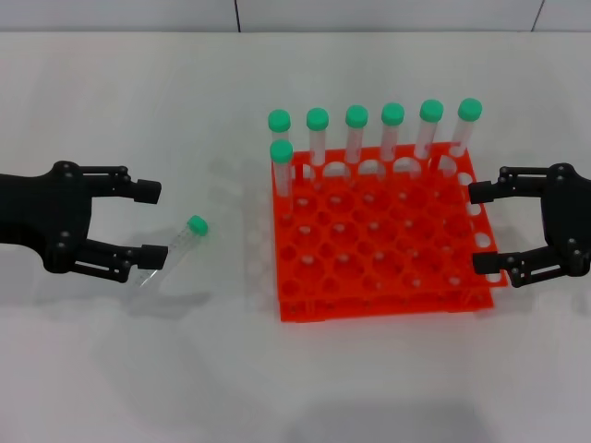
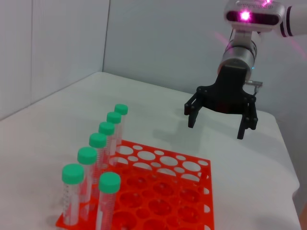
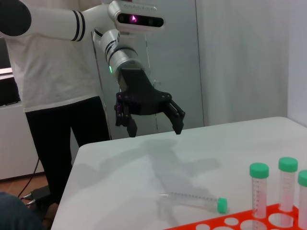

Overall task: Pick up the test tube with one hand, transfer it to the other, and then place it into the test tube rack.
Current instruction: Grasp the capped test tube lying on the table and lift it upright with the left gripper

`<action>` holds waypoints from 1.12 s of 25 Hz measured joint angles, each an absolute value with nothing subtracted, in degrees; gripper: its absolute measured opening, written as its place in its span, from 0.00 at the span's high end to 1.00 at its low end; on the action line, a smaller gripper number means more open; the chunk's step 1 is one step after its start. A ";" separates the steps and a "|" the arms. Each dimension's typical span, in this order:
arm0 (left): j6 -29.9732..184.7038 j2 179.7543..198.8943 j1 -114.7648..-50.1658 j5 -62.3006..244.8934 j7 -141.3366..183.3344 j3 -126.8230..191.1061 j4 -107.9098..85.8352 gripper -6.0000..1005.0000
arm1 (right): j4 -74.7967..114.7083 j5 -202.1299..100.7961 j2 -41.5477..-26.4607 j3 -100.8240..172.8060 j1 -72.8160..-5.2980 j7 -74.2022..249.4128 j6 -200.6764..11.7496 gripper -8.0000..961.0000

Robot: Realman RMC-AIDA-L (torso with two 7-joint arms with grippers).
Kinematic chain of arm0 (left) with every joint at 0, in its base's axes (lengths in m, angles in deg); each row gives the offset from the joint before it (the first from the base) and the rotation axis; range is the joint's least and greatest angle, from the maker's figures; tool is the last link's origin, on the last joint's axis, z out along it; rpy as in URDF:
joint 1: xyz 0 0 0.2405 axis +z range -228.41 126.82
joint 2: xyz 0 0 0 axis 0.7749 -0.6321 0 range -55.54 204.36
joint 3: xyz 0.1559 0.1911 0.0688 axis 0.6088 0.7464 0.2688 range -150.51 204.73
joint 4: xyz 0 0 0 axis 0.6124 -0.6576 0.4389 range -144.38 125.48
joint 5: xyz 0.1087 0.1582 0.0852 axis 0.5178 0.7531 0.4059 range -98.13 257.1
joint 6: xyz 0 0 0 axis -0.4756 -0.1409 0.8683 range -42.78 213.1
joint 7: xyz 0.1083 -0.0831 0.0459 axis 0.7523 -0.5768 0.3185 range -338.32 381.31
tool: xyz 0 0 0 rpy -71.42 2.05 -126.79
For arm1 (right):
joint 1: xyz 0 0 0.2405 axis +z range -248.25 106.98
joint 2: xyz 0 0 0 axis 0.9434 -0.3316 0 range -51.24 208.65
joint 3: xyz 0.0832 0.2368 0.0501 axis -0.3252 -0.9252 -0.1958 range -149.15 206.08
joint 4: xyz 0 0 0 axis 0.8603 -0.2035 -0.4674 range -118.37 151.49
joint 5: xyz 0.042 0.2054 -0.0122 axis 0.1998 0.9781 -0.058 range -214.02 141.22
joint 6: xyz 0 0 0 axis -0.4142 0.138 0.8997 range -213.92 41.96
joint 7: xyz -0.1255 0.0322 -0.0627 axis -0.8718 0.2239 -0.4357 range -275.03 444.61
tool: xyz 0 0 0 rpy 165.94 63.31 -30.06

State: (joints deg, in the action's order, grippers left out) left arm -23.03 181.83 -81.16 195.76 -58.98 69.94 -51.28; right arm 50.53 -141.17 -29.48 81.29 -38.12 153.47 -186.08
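Note:
The test tube (image 1: 181, 240), clear with a green cap, lies tilted on the white table left of the orange rack (image 1: 388, 277). My left gripper (image 1: 150, 224) is open and empty, hovering at the left with its fingertips just short of the tube. In the right wrist view the left gripper (image 3: 155, 128) hangs above the table beyond the lying tube (image 3: 192, 198). My right gripper (image 1: 482, 228) is open and empty at the rack's right edge. It also shows in the left wrist view (image 2: 217, 127), beyond the rack (image 2: 163, 191).
Several green-capped tubes (image 1: 393, 129) stand in the rack's back row, and one (image 1: 282, 166) stands in front of them at its left corner. A person in a white shirt (image 3: 48, 72) stands behind the table's left end. A wall runs along the table's far edge.

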 joint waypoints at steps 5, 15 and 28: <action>-22.95 181.81 -81.21 195.77 -59.04 69.80 -51.28 0.12 | 50.58 -141.17 -29.37 81.29 -38.25 153.47 -186.08 0.09; -22.26 181.94 -80.98 195.77 -59.09 69.78 -51.28 0.12 | 50.58 -141.17 -29.61 81.28 -38.32 153.43 -185.52 0.09; -22.46 183.33 -80.62 197.89 -73.45 70.06 -58.50 0.12 | 50.67 -140.31 -30.57 79.76 -39.99 152.09 -184.83 0.09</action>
State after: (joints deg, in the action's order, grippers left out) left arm -22.46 183.33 -80.62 197.89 -73.45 70.06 -58.50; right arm 50.67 -140.31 -30.57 79.76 -39.99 152.09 -184.83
